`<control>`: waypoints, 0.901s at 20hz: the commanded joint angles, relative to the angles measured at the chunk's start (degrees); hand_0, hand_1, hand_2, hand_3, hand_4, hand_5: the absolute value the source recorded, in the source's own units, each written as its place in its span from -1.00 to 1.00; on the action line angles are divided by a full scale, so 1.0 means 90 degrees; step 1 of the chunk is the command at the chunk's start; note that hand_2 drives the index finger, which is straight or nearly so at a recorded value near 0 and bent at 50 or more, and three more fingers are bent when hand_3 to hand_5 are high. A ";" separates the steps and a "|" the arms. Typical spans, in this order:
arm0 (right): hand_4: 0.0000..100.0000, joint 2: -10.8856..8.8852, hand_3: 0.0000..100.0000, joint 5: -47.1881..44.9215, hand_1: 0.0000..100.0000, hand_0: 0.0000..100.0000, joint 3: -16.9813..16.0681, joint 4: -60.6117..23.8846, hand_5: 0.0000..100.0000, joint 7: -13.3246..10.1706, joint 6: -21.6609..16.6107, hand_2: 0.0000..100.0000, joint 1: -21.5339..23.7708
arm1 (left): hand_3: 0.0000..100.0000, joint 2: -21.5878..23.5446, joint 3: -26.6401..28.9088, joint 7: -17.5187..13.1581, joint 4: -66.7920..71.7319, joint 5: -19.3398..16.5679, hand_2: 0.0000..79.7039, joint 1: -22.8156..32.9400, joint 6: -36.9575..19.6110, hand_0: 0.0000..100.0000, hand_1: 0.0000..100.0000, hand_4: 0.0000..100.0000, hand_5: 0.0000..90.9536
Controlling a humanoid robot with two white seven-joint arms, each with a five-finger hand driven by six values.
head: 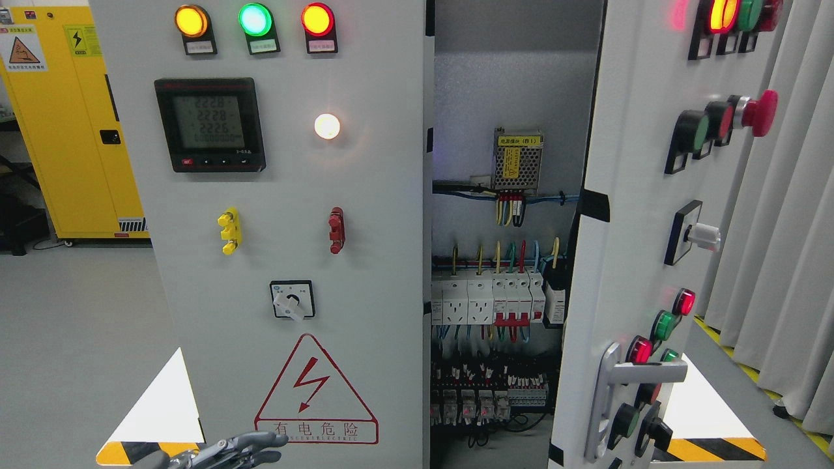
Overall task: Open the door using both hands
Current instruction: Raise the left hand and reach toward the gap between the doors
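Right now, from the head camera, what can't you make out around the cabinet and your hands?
- Left hand: cut off by the bottom edge; only the fingers show, extended by the warning sign.
- Right hand: not in view.
- Open right door: edge-on, so its button labels can't be read.
- Cabinet interior: left side hidden behind the left door.
- Meter digits: too small to be sure of.

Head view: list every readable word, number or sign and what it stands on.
"有电危险": red warning triangle on the left door.
"2228", "2228", "2226": meter, roughly legible.
"电源模块 (B1)": yellow label on the power supply, small and uncertain.
Indicator-lamp tags, yellow cabinet stickers: too small.
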 commanded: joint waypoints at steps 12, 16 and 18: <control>-1.00 -0.0001 -1.00 0.0006 -0.88 -0.57 -0.0004 0.0003 -1.00 0.0003 0.0004 -1.00 0.0000 | -1.00 -0.1096 -0.1561 0.0583 -0.0242 0.0650 -1.00 -0.3499 0.1608 -1.00 -1.00 -1.00 -1.00; -1.00 -0.0001 -1.00 -0.0004 -0.88 -0.57 -0.0004 0.0003 -1.00 0.0003 0.0004 -1.00 -0.0010 | -1.00 -0.1840 -0.1580 0.0642 0.0131 0.0670 -1.00 -0.4036 0.2116 -1.00 -1.00 -1.00 -1.00; -1.00 -0.0001 -1.00 -0.0004 -0.88 -0.57 -0.0004 0.0003 -1.00 0.0003 0.0004 -1.00 0.0000 | -1.00 -0.2123 -0.1600 0.0613 0.0150 0.0689 -1.00 -0.4154 0.2184 -1.00 -1.00 -1.00 -1.00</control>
